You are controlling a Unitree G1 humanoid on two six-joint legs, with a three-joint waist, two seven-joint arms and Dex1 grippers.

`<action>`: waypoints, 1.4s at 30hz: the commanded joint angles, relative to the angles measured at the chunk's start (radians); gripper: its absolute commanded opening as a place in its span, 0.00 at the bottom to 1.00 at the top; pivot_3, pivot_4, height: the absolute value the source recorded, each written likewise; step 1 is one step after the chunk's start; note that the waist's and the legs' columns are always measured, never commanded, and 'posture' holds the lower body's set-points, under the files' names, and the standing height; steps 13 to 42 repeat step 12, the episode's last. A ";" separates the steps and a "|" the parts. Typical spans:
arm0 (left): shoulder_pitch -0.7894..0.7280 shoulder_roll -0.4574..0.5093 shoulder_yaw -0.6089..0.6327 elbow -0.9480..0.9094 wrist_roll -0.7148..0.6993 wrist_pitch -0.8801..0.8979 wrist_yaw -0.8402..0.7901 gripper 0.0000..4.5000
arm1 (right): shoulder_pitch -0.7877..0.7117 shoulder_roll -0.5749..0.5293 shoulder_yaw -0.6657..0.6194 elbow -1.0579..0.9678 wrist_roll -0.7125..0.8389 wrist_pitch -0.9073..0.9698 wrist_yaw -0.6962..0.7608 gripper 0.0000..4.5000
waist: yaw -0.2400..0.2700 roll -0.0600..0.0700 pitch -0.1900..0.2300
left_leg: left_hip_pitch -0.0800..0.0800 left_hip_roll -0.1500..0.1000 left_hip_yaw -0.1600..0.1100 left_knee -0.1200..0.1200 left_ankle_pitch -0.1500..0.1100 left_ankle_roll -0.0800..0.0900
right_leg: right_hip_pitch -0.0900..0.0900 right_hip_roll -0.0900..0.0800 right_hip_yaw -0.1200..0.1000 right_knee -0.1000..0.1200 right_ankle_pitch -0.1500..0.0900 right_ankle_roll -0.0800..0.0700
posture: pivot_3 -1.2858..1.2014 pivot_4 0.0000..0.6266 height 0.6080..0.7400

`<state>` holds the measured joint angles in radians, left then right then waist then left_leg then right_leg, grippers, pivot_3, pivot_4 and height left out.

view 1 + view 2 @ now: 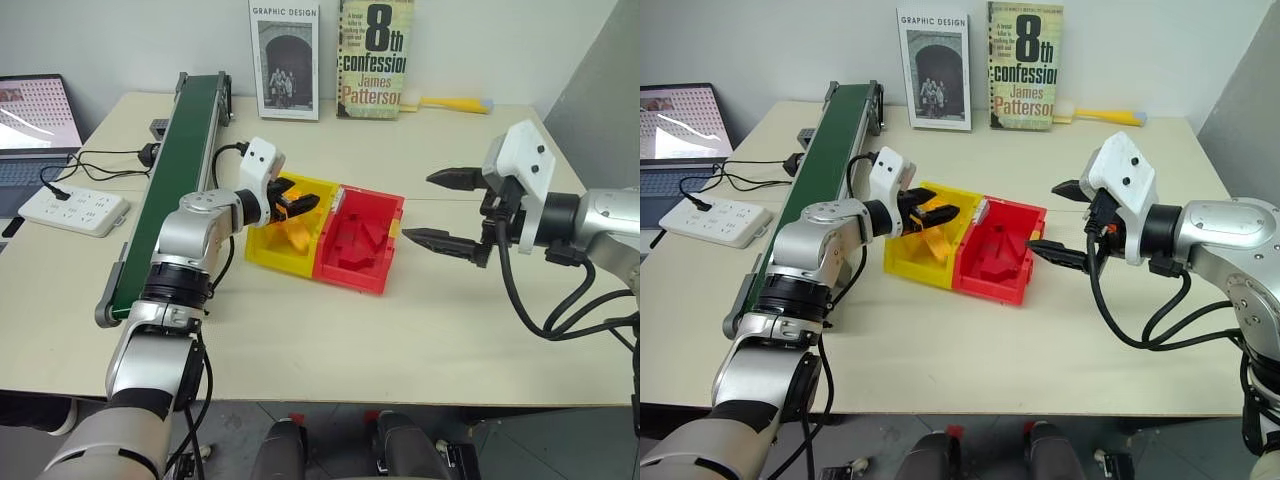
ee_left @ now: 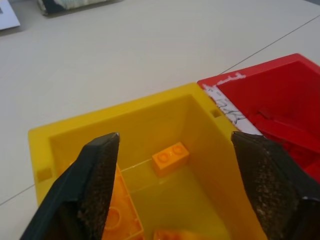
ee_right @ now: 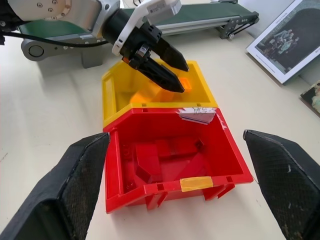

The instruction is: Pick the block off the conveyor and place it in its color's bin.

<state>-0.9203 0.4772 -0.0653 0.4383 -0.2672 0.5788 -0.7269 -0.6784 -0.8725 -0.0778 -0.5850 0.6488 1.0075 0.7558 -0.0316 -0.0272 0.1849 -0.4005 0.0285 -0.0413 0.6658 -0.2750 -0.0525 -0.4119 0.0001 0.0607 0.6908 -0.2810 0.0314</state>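
Left wrist view: the left gripper point(image 2: 170, 180) is poised over the yellow bin point(image 2: 125, 115), jaws spread wide with nothing between them.
Block: a small orange-yellow studded block point(image 2: 171, 158) lies on the bin floor near the far wall, clear of both fingers; other orange pieces lie at the near side of the same bin, partly hidden behind a finger.
Bin position: the yellow bin sits on the counter point(image 1: 420, 340) just beside the conveyor point(image 1: 180, 170), joined on its other side to the red bin point(image 1: 362, 240).
Red bin contents: red pieces lie inside; a strip of yellow tape is stuck on its front rim.
Right gripper: the right gripper point(image 1: 445, 210) hangs above the counter beside the red bin, apart from it, jaws open and empty, pointing toward the bins.
Conveyor: dark green belt, running from the counter's near edge toward the wall.
Surroundings: two books point(image 1: 330, 60) stand against the wall; a power strip point(image 1: 75, 210) and a laptop point(image 1: 35, 130) lie on the far side of the conveyor from the bins.
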 commanded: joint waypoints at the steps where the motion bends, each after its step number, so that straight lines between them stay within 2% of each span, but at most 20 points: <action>1: -0.023 0.056 0.045 -0.070 -0.012 0.008 -0.039 1.00 | 0.001 -0.008 -0.010 0.010 -0.014 -0.045 0.003 1.00 | -0.001 0.000 0.000 | 0.000 0.000 0.000 0.000 0.000 0.000 | 0.000 0.000 0.000 0.000 0.000 0.000 | 0.52 0.24 1.00; 8: 0.150 0.358 0.061 -0.325 -0.029 0.047 -0.255 1.00 | -0.034 -0.011 0.062 0.150 -0.059 -0.167 0.110 1.00 | -0.015 0.000 0.000 | 0.001 0.001 0.000 -0.001 0.000 0.000 | 0.000 0.000 0.001 0.000 0.000 0.000 | 0.52 0.24 1.00; 12: 0.227 0.468 0.099 -0.406 -0.065 0.051 -0.346 1.00 | -0.046 -0.025 0.094 0.215 -0.082 -0.224 0.188 1.00 | -0.011 0.001 0.000 | 0.001 0.001 0.000 -0.001 0.000 0.000 | 0.000 0.000 0.000 0.000 0.000 0.000 | 0.52 0.24 1.00; 42: 0.227 0.468 0.099 -0.406 -0.065 0.051 -0.346 1.00 | -0.046 -0.025 0.094 0.215 -0.082 -0.224 0.188 1.00 | -0.011 0.001 0.000 | 0.001 0.001 0.000 -0.001 0.000 0.000 | 0.000 0.000 0.000 0.000 0.000 0.000 | 0.52 0.24 1.00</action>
